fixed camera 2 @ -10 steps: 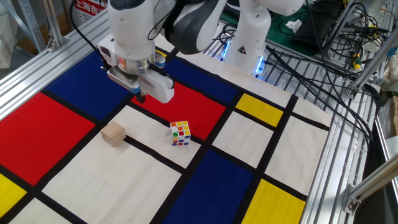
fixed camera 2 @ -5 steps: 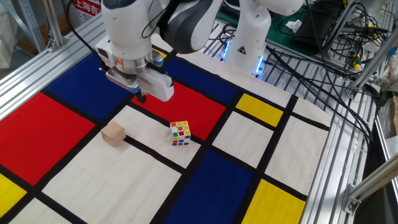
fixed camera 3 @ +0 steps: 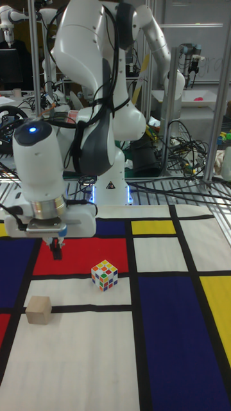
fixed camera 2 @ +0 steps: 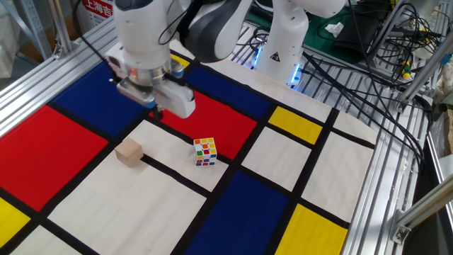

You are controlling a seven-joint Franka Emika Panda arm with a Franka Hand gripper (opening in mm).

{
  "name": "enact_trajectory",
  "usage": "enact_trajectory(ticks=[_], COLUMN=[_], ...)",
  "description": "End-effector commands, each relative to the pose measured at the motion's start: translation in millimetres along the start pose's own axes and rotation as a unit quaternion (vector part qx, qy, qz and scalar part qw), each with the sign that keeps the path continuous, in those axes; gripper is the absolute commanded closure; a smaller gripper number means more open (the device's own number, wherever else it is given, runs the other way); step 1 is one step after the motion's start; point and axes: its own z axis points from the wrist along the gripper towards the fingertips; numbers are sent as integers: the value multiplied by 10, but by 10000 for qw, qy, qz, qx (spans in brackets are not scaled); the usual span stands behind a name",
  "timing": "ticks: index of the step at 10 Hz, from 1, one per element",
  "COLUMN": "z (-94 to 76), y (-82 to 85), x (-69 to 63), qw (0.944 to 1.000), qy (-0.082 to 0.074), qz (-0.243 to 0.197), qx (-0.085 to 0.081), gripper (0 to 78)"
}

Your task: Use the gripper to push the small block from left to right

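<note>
The small block (fixed camera 2: 129,151) is a plain tan wooden cube resting on a white panel of the coloured mat, beside a black line; it also shows at the lower left in the tall fixed view (fixed camera 3: 38,309). My gripper (fixed camera 2: 158,112) hangs under the white boxy wrist, behind the block and a little to its right, above the edge of the red panel. Its dark fingers (fixed camera 3: 56,249) look closed together with nothing between them. A clear gap separates the gripper from the block.
A multicoloured puzzle cube (fixed camera 2: 205,151) (fixed camera 3: 104,275) stands to the right of the block. Aluminium frame rails (fixed camera 2: 42,71) border the mat on the left. Cables (fixed camera 2: 368,78) and the robot base (fixed camera 2: 282,49) lie at the back right.
The wrist and gripper have barely moved. The block and the puzzle cube have not moved.
</note>
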Motion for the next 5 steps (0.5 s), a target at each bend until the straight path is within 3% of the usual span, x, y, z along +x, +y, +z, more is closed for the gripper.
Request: enact_trajectory(ticks=[1,4,5], z=[149,236,240], y=[-471,-803,-816], x=[-547,-563,-561], qw=[9999,9999,9999], qy=[-35,-51,-50], qz=[-78,-6,-4], qx=[66,90,90], gripper=[776,776,776])
